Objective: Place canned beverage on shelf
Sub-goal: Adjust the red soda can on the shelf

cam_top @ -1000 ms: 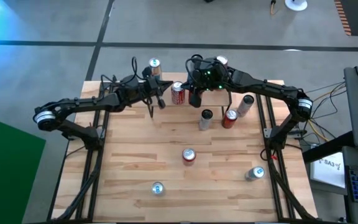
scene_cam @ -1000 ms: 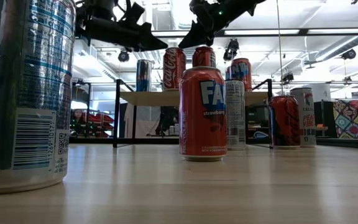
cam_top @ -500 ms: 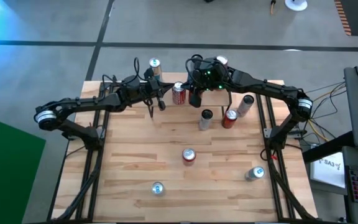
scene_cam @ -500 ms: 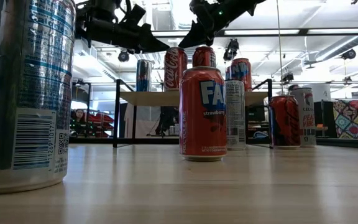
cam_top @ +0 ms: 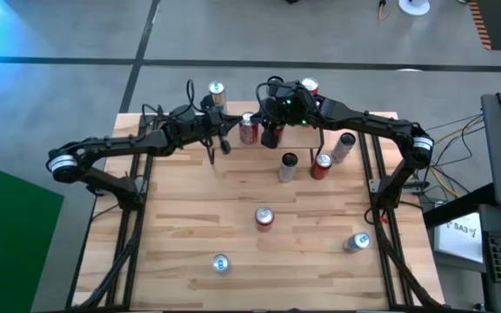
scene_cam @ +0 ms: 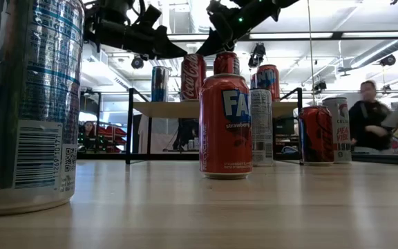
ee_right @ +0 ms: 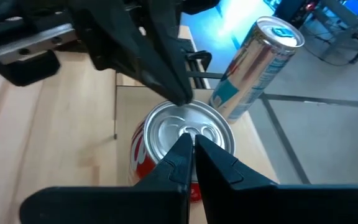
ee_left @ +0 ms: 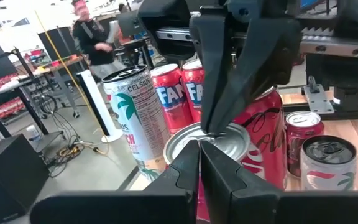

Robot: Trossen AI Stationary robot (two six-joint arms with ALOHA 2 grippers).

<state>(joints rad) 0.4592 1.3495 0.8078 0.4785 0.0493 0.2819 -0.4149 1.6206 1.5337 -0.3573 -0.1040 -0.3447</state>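
The red cola can (cam_top: 249,129) stands upright on the shelf (scene_cam: 178,108), at the far edge of the slatted wooden tabletop (cam_top: 233,217), with both pincers poised right over its silver lid. The left pincer (cam_top: 227,139) reaches in from the left side, its two dark fingers pressed together with nothing between them; in its own wrist view the closed tips (ee_left: 199,163) sit over the middle of the can's lid. The right pincer (cam_top: 272,136) comes from the opposite side, likewise closed and empty, its tips (ee_right: 190,149) over the lid near the pull tab. In each wrist view the other arm's closed fingers point down at the lid from the far side, so the two pincers nearly meet tip to tip above the can; whether either one touches the metal cannot be told.

Both arms stretch long and nearly level from their bases at the tabletop's left and right edges toward the shelf, wrists angled down; in the low view they hang above the shelf.

Also on the shelf are a slim blue-and-silver can (cam_top: 217,93) toward its left end and a red can (cam_top: 309,86) toward its right. A red Fanta strawberry can (scene_cam: 225,126) stands mid-tabletop, and a person (scene_cam: 368,124) shows in the room behind.
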